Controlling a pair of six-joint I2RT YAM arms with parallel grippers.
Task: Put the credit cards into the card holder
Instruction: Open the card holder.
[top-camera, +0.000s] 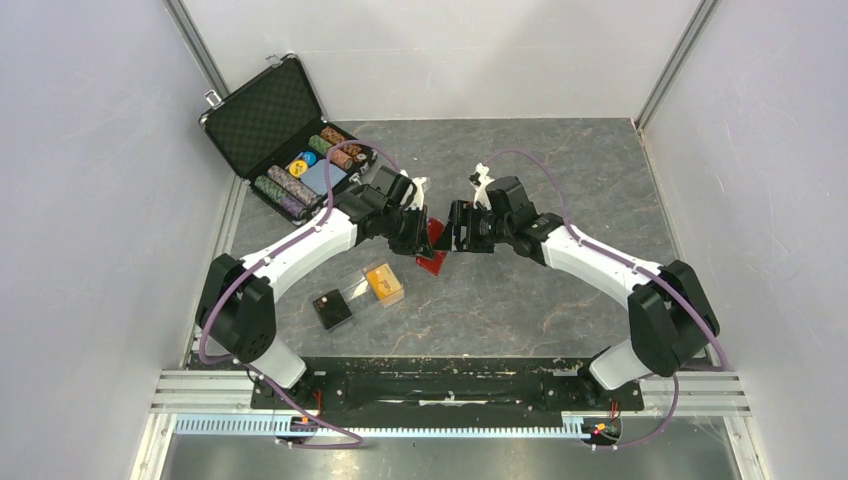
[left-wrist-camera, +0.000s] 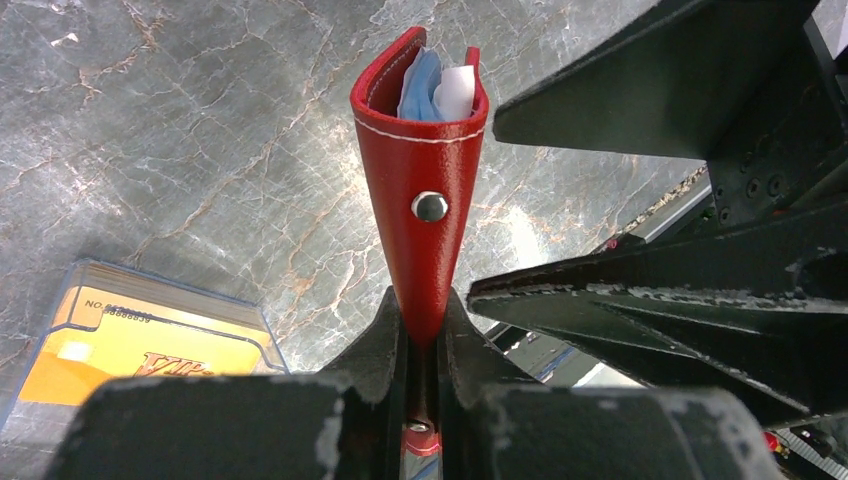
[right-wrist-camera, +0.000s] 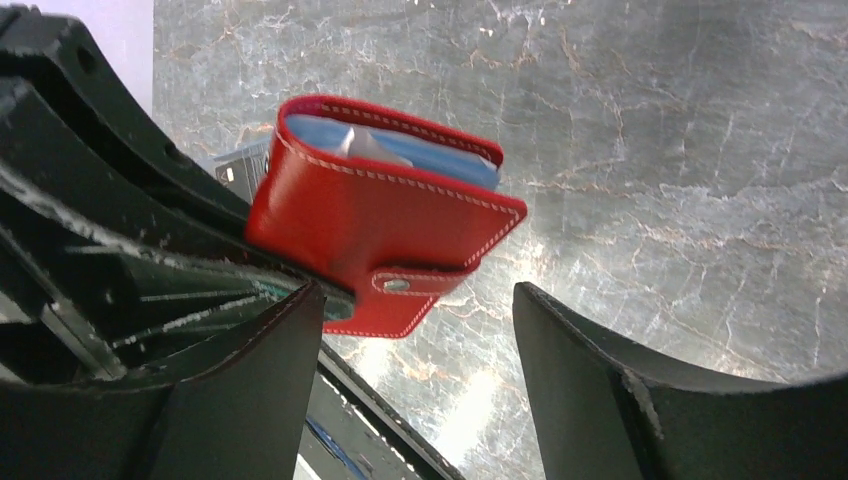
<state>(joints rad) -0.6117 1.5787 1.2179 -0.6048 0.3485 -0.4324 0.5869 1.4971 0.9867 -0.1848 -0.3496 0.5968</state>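
My left gripper (top-camera: 420, 238) (left-wrist-camera: 422, 330) is shut on the red card holder (top-camera: 433, 240) (left-wrist-camera: 420, 170) and holds it above the table, folded, snap strap outward. A pale blue card (left-wrist-camera: 420, 85) and a white edge stick out of its open top; the holder also shows in the right wrist view (right-wrist-camera: 375, 215) with the blue card (right-wrist-camera: 400, 145) inside. My right gripper (top-camera: 456, 232) (right-wrist-camera: 415, 375) is open and empty, right beside the holder. A stack of orange-gold credit cards (top-camera: 384, 282) (left-wrist-camera: 140, 345) lies in a clear box on the table.
An open black chip case (top-camera: 285, 140) with striped chips stands at the back left. A small black square box (top-camera: 331, 308) lies near the card stack. The marbled grey table (top-camera: 560, 180) is walled on three sides.
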